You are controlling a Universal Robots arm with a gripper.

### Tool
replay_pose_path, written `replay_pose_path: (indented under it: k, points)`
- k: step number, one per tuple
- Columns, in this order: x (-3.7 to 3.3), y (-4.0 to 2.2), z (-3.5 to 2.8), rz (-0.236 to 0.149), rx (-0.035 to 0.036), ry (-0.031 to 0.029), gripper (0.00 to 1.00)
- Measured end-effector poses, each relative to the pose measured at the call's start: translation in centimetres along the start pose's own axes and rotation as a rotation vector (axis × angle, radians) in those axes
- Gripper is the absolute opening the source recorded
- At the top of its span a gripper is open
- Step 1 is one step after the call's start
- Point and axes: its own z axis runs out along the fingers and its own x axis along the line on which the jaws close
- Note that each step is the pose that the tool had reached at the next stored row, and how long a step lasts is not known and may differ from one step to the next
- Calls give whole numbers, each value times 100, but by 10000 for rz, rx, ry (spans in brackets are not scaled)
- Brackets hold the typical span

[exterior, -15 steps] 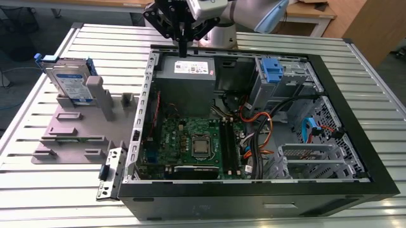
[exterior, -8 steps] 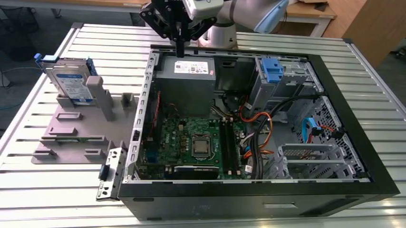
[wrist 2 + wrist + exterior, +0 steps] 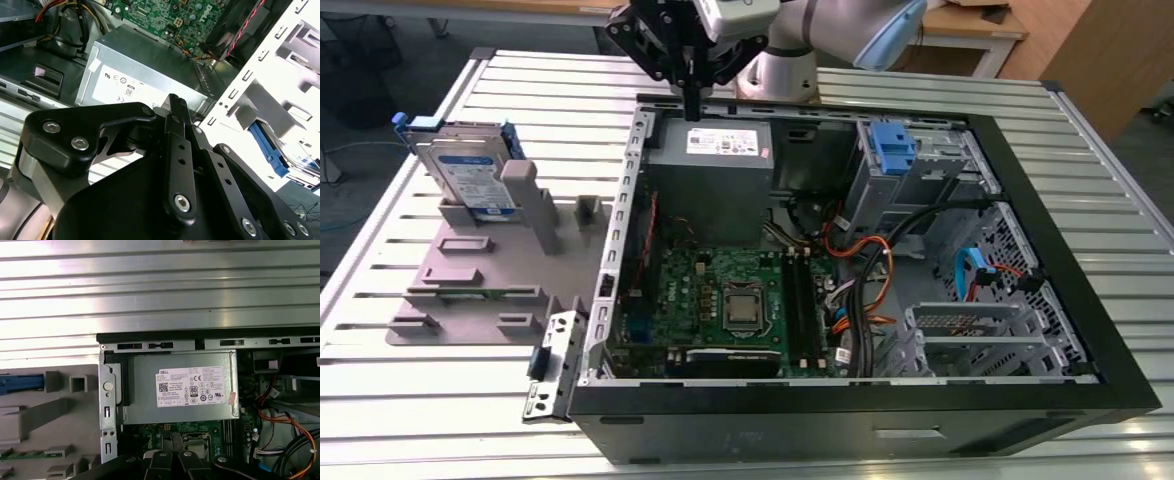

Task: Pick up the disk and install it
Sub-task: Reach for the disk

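At the exterior view's left, the disk [image 3: 464, 172] is seen standing on edge in a grey fixture [image 3: 480, 265], which is laid flat on the slatted metal counter [image 3: 414, 400]. The disk is propped among the fixture's upright posts, its blue rails showing along its edges, and it is kept well apart from the gripper. Just beside the fixture, towards the right, an open computer case [image 3: 854, 430] is set on the counter. A grey power supply [image 3: 714, 148] is mounted in the case's far corner, with the green motherboard [image 3: 720, 290] laid nearer the camera. The gripper [image 3: 692, 108] is poised just above the power supply's far edge. Its fingertips [image 3: 176, 107] are drawn together to a narrow point in the second wrist view, and nothing is held between them. Further right, a light-blue bracket [image 3: 890, 148] is seated in the drive cage, and orange cables [image 3: 874, 250] are looped below it.
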Motion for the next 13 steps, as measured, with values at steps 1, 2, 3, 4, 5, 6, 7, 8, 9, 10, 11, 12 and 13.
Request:
replay_pose_path:
  k: [1, 2, 3, 4, 5, 6, 7, 8, 9, 10, 11, 12, 13]
  points:
    - [9, -1, 0, 0, -1, 0, 11]
    - [16, -1, 1, 1, -2, -1, 11]
    - [23, -1, 1, 1, -1, -1, 11]
    - [43, -2, 0, 1, 0, 0, 11]
    - [54, -2, 1, 1, 1, 1, 11]
    - [66, -3, 1, 1, -1, 0, 11]
    - [77, -4, 1, 1, 0, 0, 11]
    - [86, -4, 2, 1, -1, 0, 11]
    - [94, -5, 2, 1, -2, -1, 11]
    - [101, -5, 2, 1, -1, -1, 11]
    - [108, -6, 2, 0, -1, 0, 11]
    - [115, -6, 2, 1, -1, -1, 11]
    - [123, -7, 3, 1, -1, -1, 11]
